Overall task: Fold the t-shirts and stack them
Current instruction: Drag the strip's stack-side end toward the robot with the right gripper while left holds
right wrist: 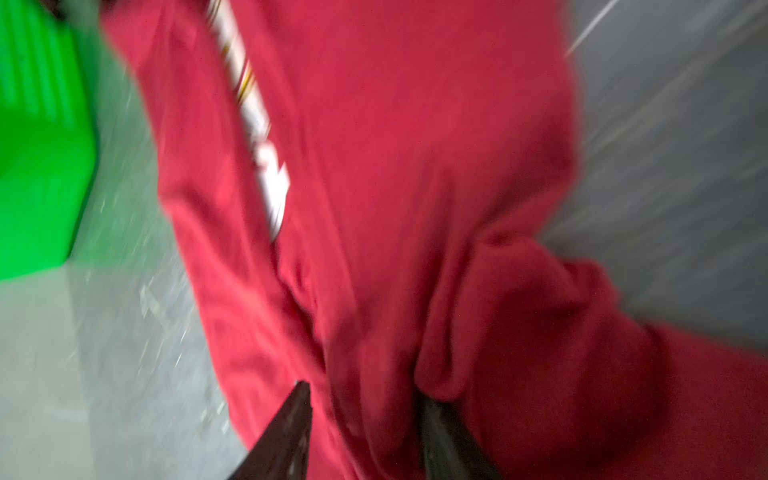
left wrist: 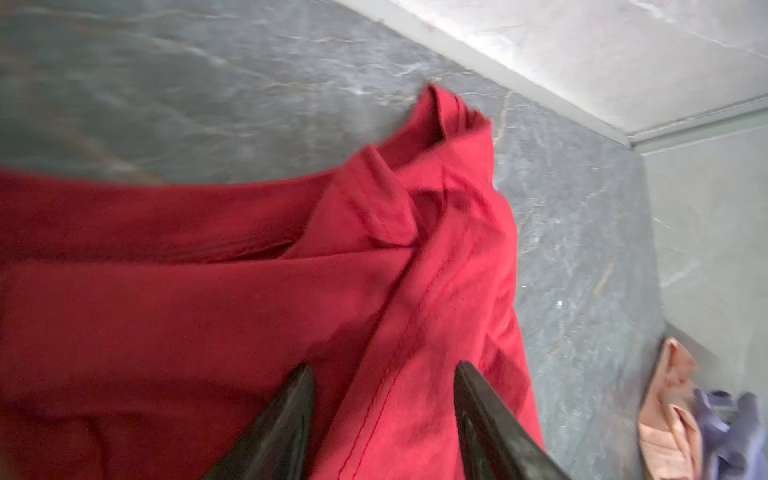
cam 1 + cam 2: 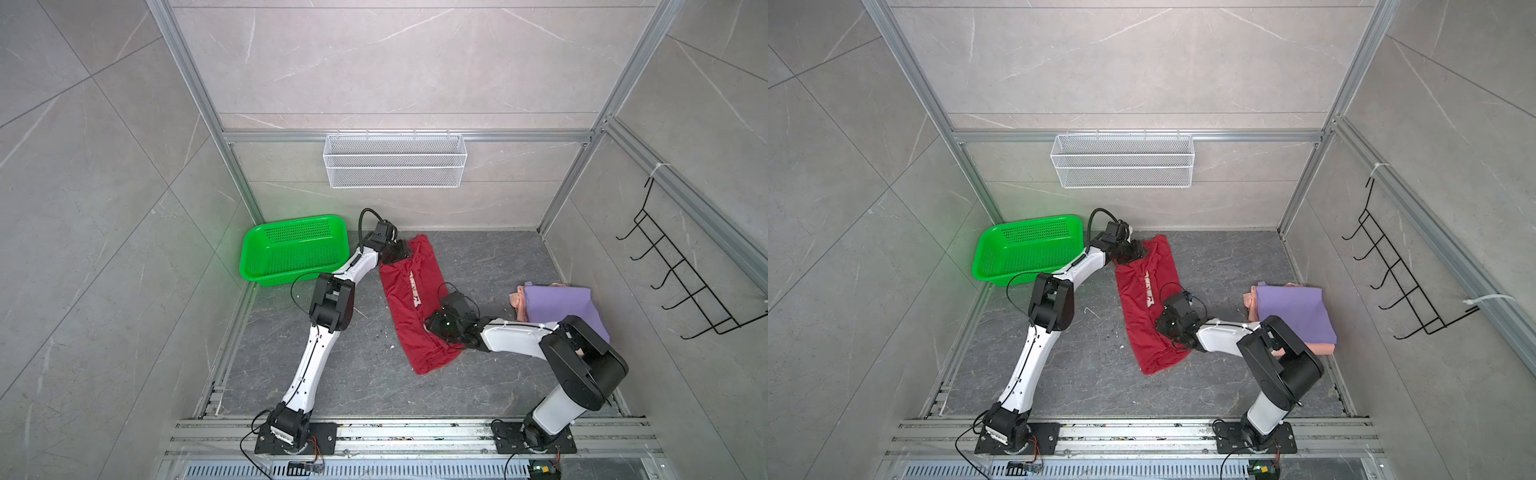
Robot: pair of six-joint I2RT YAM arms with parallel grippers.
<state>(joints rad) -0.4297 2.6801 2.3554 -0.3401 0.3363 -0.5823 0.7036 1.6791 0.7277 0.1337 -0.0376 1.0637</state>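
Left wrist view puts my left gripper [image 2: 384, 365] on the far end of the dark red t-shirt [image 2: 208, 311], jaws parted over a seamed fold, with nothing clamped that I can see. On the right wrist camera the right gripper [image 1: 365, 390] sits at the near end with a ridge of red cloth humped between its jaws. With the blur I cannot tell whether it pinches or only presses. In both top views the shirt lies as a long narrow strip mid-table [image 3: 353, 374], its cream print [image 3: 415, 291] half tucked in a crease. I judge the lengthwise folds done and the crosswise fold in hand. Next I need both ends secured and one carried over the other. Then the bundle goes right, onto the lavender t-shirt [image 3: 557, 303] lying on the salmon-pink t-shirt [image 3: 517, 301]. The surface is dark grey veined stone. A green basket [image 3: 297, 235] stands far left, and a white mesh shelf [image 3: 395, 162] hangs on the pale back wall.
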